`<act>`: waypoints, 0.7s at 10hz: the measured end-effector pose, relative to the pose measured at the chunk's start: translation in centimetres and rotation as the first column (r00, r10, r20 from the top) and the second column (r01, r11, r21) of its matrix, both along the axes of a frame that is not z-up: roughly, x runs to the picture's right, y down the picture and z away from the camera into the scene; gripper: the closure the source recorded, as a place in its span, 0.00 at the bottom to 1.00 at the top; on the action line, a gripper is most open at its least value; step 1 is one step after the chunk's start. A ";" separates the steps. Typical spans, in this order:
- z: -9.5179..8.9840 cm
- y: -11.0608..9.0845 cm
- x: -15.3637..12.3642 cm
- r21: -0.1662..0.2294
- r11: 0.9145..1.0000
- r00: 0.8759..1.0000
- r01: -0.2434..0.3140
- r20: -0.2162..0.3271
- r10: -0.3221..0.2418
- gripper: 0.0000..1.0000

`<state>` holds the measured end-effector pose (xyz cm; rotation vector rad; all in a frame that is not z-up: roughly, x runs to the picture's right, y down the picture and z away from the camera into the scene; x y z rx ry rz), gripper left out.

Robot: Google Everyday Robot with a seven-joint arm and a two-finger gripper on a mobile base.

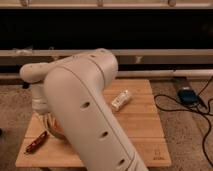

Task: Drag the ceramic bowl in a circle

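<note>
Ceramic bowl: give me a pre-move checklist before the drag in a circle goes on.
1. Ceramic bowl located: ok. Only a sliver shows at the left of the wooden table, under the arm.
2. Gripper in contact with the bowl: cannot tell. It hangs well above the table at the bowl, mostly hidden by the arm.
3. White bottle out of the path: ok. It lies apart, to the right, mid-table.
4. Red-brown stick out of the path: not ok. It lies close by the bowl, near the front left corner; a wide circle could hit it.
5. Room to the table's left edge: cannot tell if it is enough; the edge shows beside the bowl.
</note>
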<state>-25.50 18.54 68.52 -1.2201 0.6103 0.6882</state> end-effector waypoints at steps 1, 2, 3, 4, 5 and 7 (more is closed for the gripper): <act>0.0 0.4 2.0 -0.013 1.000 0.999 -0.003 -0.041 0.002 1.00; 0.3 0.4 3.3 -0.016 1.000 0.998 0.004 -0.065 -0.005 1.00; 1.2 -0.1 5.0 -0.010 1.000 0.995 0.019 -0.094 -0.020 1.00; 2.7 -1.0 6.4 0.010 0.999 0.993 0.043 -0.113 -0.041 1.00; 3.7 -1.7 7.0 0.027 0.998 0.991 0.059 -0.120 -0.056 1.00; 6.7 -4.0 8.0 0.113 0.986 0.987 0.120 -0.121 -0.106 1.00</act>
